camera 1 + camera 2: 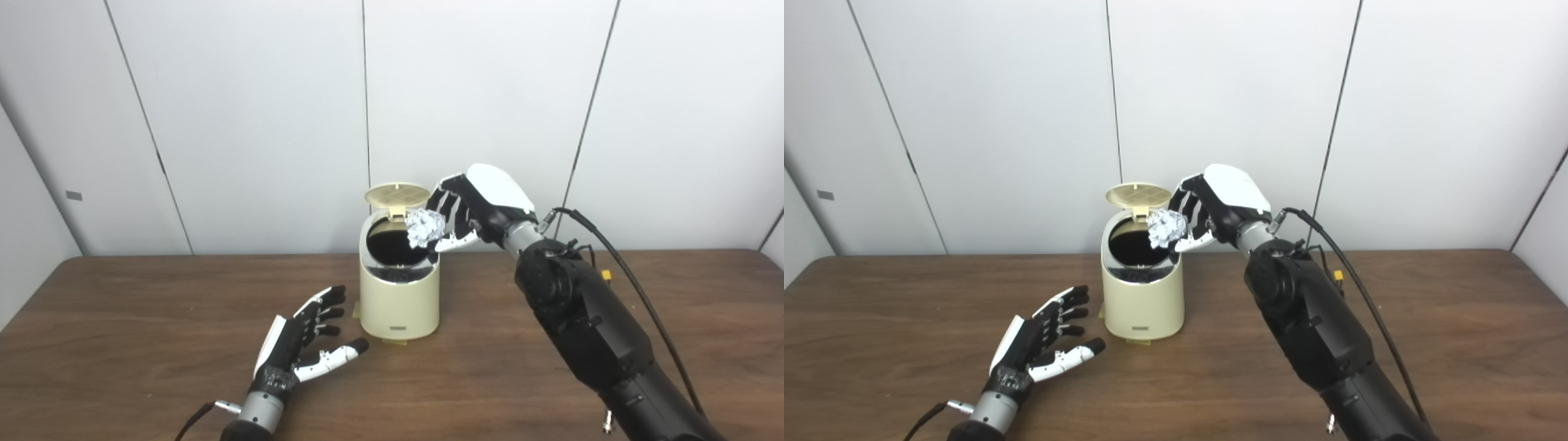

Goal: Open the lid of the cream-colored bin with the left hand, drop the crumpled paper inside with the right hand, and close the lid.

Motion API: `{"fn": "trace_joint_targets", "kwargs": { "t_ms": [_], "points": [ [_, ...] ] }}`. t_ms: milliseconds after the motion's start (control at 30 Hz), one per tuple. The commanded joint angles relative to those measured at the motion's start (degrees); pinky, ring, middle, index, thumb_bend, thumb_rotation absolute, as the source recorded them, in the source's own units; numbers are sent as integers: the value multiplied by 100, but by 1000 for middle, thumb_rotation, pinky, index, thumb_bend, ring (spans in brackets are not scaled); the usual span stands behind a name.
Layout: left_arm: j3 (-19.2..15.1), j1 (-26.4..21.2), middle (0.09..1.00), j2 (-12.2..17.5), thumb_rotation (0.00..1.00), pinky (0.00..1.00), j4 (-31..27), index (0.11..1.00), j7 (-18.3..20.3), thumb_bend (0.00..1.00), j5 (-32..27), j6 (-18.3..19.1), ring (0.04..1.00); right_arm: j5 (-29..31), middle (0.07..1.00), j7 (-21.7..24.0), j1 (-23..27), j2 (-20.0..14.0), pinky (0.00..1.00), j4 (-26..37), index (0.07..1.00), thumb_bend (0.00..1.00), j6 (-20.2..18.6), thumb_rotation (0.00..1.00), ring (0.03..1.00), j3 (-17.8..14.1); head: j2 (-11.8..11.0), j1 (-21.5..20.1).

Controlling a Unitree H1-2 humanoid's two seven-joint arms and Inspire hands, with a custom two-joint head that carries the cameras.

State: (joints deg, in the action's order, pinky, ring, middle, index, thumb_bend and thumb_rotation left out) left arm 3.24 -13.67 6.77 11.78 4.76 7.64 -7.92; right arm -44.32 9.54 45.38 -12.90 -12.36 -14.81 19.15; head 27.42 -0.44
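Crumpled paper (425,227) gripped in the right hand (474,211) over the right rim of the upright cream bin (399,294), lid (397,195) raised behind the mouth, left hand (306,340) empty, fingers spread, near the bin on the worktop (122,343)

My right hand (474,211) is raised level with the top of the bin (399,294), at its right rim, fingers curled around the crumpled paper (425,228), wrist angled up off a long black forearm. My left hand (303,346) sits low just left of the bin's base, palm facing it, fingers spread, holding nothing.
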Motion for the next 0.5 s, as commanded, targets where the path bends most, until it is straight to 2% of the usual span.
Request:
{"fn": "trace_joint_targets", "kwargs": {
  "t_ms": [0,33,67,300,333,400,467],
  "points": [
    [26,-98,870,-46,312,746,-67,901,-90,811,48,-66,831,-144,489,25,337,-78,396,161,501,529,-87,4,503,13,5,1],
    [28,-98,871,-46,311,746,-68,902,-91,807,49,-65,830,-156,563,35,336,-90,394,176,498,525,-105,85,507,24,5,1],
    [27,-97,871,-47,308,744,-72,902,-89,806,43,-61,831,-168,589,54,333,-100,390,193,496,524,-130,112,506,32,5,4],
    [26,-104,871,-52,304,744,-72,900,-96,808,44,-58,830,-327,651,240,329,-175,397,256,496,523,-261,146,543,90,25,13],
    [24,-103,869,-54,300,748,-75,899,-92,807,33,-59,829,-345,665,296,332,-187,409,271,593,735,-297,168,561,99,25,13],
    [28,-104,869,-49,297,753,-76,900,-89,807,35,-69,831,-342,686,361,330,-213,419,297,650,849,-333,182,579,111,31,15],
    [28,-110,867,-41,312,758,-59,900,-85,810,33,-94,832,-347,703,415,320,-237,416,314,671,890,-372,191,577,125,39,18]
  ]
}}
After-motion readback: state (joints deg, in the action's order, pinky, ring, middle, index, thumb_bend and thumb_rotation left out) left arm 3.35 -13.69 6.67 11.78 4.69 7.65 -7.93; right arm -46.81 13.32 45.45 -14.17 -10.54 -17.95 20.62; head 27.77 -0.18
